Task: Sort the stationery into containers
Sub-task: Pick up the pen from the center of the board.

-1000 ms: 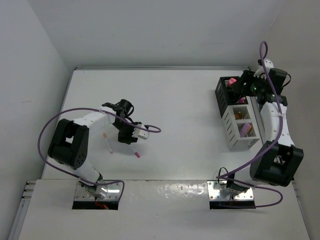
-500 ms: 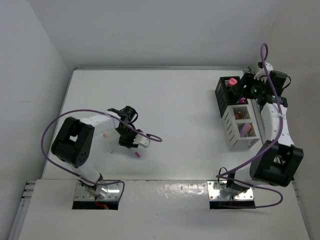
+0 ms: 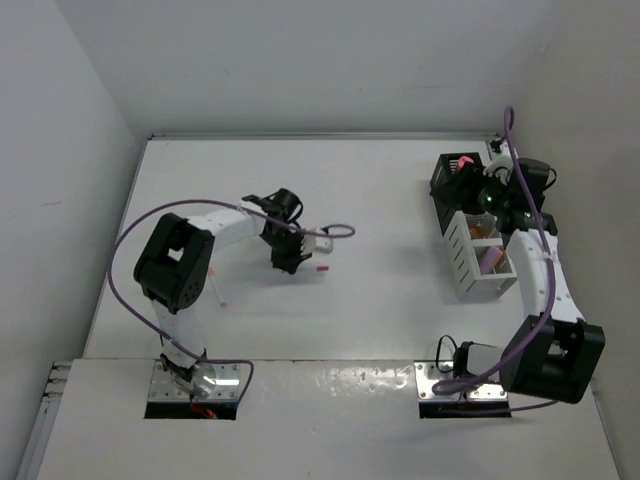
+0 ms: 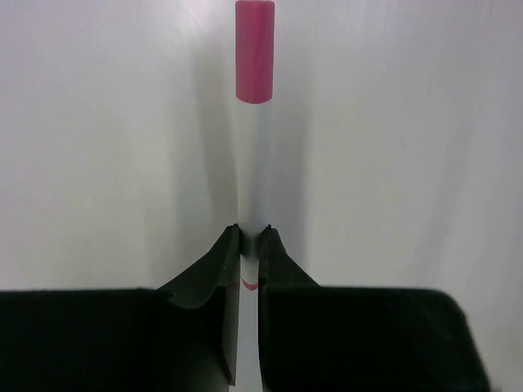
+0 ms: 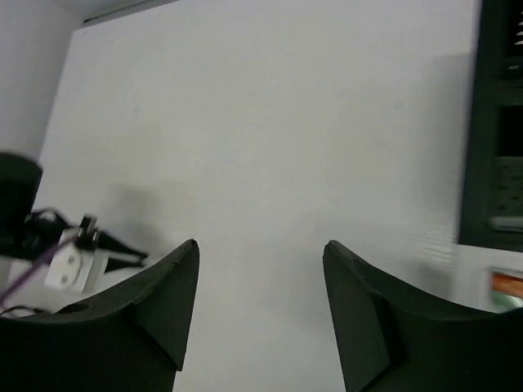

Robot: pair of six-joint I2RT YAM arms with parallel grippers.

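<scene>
Near left, one white pen (image 3: 216, 292) lies loose on the table (image 3: 380, 300). Mid-table, the left gripper (image 4: 249, 238) pinches a second white pen (image 4: 250, 171) by the barrel, its pink cap (image 4: 255, 51) pointing away from the fingers. At right stands the white rack (image 3: 462, 262), with the black holder (image 3: 442, 180) just beyond it. The right gripper (image 5: 261, 249) hovers by the holder, jaws spread, holding nothing.

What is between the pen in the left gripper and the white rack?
Only bare table, as the top view shows. Nothing lies between the pen, held in the left gripper, and the rack.
</scene>
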